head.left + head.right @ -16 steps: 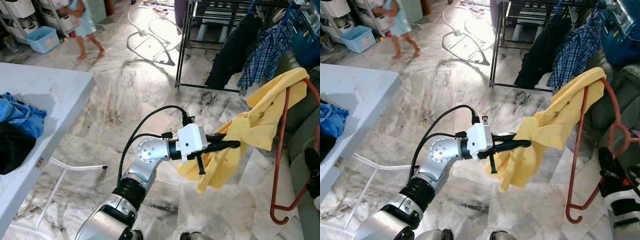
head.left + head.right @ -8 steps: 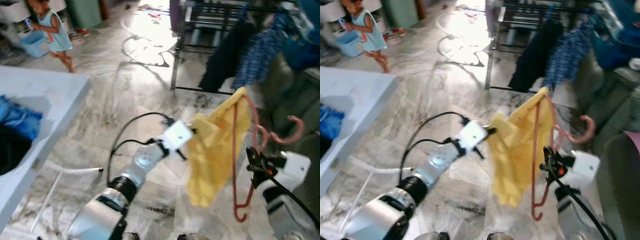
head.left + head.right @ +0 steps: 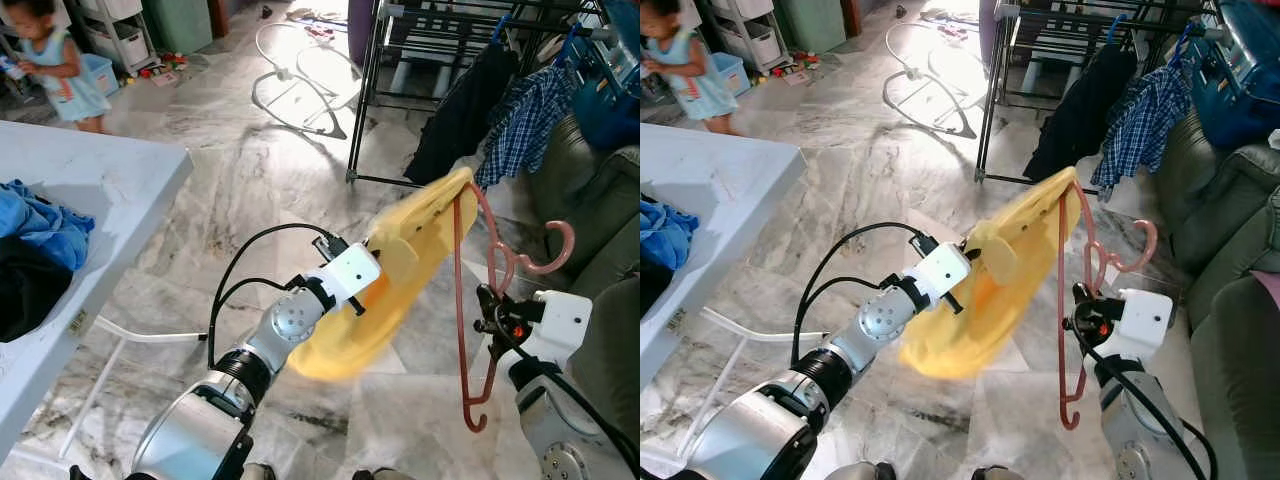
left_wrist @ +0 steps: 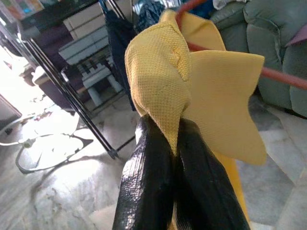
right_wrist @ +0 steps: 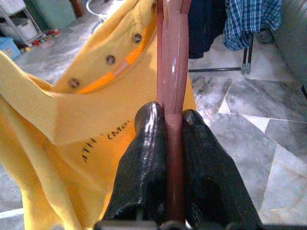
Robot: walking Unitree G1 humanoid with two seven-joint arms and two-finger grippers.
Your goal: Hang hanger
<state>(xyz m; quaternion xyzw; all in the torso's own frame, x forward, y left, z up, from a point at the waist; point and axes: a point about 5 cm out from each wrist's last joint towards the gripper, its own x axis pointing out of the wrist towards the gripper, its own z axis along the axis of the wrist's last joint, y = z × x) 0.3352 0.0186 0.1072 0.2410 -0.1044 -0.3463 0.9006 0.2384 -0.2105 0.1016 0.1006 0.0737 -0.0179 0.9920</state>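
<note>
From the left eye view, the left gripper (image 3: 372, 268) holds a yellow shirt (image 3: 400, 270) stretched toward a red hanger (image 3: 465, 300), which the right gripper (image 3: 490, 318) carries upright above the marble floor (image 3: 250, 190). The shirt is draped over one hanger shoulder, so taking it off the hanger looks like the step in hand; next the fabric likely needs pulling fully off before carrying the hanger to the drying rack (image 3: 400, 60). A counter (image 3: 110, 180) with blue laundry (image 3: 40, 225) stands on the left, a child beyond it, a sofa (image 3: 600, 200) on the right.

In the left wrist view, the fingers (image 4: 144, 191) pinch a fold of shirt.

In the right wrist view, the fingers (image 5: 144, 163) clamp the hanger's shoulder.
</note>
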